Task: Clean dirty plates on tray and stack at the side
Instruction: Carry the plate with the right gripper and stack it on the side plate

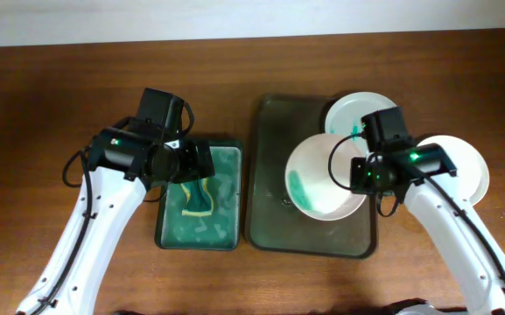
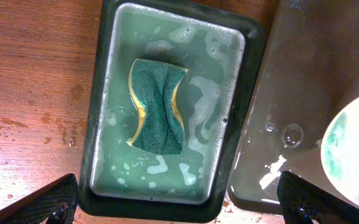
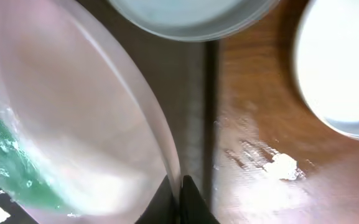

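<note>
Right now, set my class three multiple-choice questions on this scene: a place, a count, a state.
1. Where is the sponge? A) on the tray B) on the table C) in the basin
2. How many white plates show? A) three B) two C) five
3. The right gripper is: A) open B) shut on a plate's rim C) shut on the sponge
Answers: 1 C, it lies in soapy water; 2 A, one held, another on the tray, a third on the table; 3 B, it pinches the rim.

Left arm [image 1: 103,210] angles toward 1 o'clock with left gripper [image 2: 179,190] jaws spread wide; right arm [image 1: 462,232] angles toward 10 o'clock, right gripper [image 3: 180,188] pinched on plate [image 1: 318,185] rim.
</note>
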